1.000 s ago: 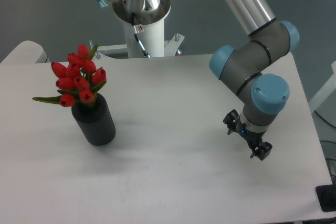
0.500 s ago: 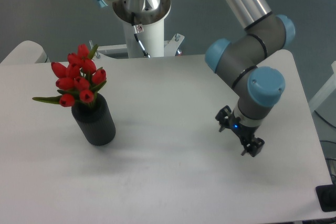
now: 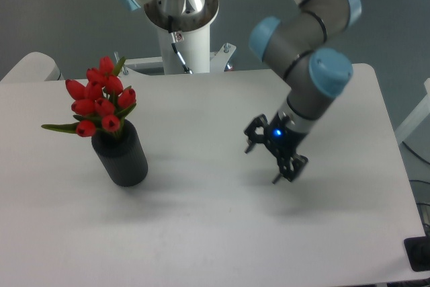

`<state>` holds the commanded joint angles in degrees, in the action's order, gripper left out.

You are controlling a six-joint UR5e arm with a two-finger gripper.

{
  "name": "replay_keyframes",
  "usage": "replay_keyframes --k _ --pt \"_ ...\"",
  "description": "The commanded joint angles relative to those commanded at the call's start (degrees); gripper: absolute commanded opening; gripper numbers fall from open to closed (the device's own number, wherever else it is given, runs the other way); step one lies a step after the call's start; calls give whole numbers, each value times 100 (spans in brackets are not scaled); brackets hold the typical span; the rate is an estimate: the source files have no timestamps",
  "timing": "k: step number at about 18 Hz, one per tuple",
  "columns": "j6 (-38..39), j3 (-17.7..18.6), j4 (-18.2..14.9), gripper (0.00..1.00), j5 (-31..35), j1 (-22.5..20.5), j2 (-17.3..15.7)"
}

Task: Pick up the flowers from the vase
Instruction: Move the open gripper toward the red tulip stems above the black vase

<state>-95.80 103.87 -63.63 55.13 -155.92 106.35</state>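
The flowers, a tight bunch of red tulip buds with green leaves, stand upright in the black cylindrical vase on the left side of the white table. My gripper hovers over the table's middle right, well to the right of the vase and apart from it. Its two dark fingers are spread wide with nothing between them, so it is open.
The arm's white base column stands behind the table's far edge. The arm's grey and blue joints hang over the right half of the table. A dark object sits at the lower right corner.
The gripper has travelled left and slightly up over the table, toward the vase, and the arm has swung with it. Flowers and vase have stayed put.
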Motion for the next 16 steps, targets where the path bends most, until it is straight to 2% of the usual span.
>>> replay_keyframes --k 3,7,10,11,12,16 --pt "-36 370 0 100 -625 -44 -272" --pt "-36 721 -53 100 -819 -44 -711" --pt "-114 1125 -88 100 -1021 -35 -1054" --pt "-184 1257 -114 100 -1170 -35 -1169" --pt "-281 1485 -306 100 -1606 -27 -1352" --pt "-308 1951 -404 100 -2110 -18 -1784"
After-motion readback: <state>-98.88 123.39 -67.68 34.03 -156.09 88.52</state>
